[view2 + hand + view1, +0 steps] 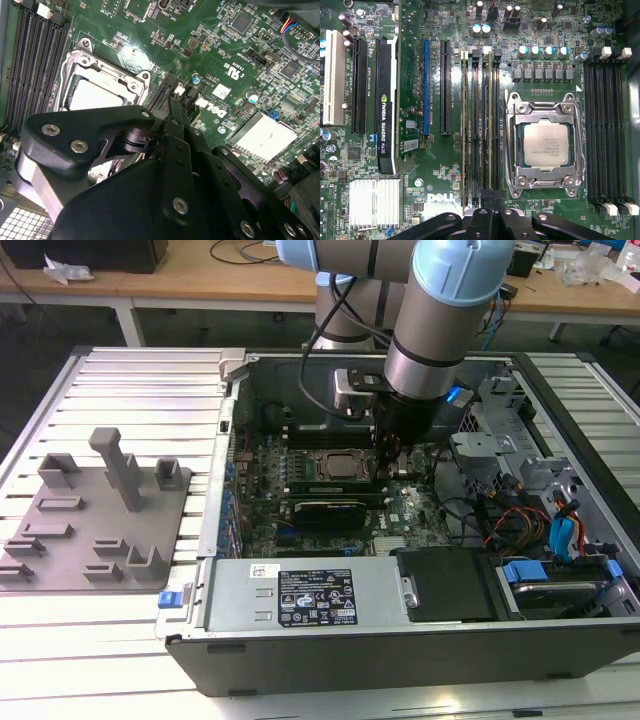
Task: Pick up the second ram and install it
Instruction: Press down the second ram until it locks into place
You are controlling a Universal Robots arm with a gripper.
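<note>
Gripper (493,197) fingers drawn together, tips on one end of the second ram (490,125) — strip stands edge-up in motherboard (450,170) slots beside CPU socket (545,145), long axis running straight away from tips.

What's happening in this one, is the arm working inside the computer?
Yes. The robot arm reaches down into the open computer case, and its gripper sits low over the memory slots beside the CPU socket. A slim card, apparently the second ram, stands in the slot in line with the gripper. Whether it is fully seated cannot be told. The grey tray lies outside the case.
</note>
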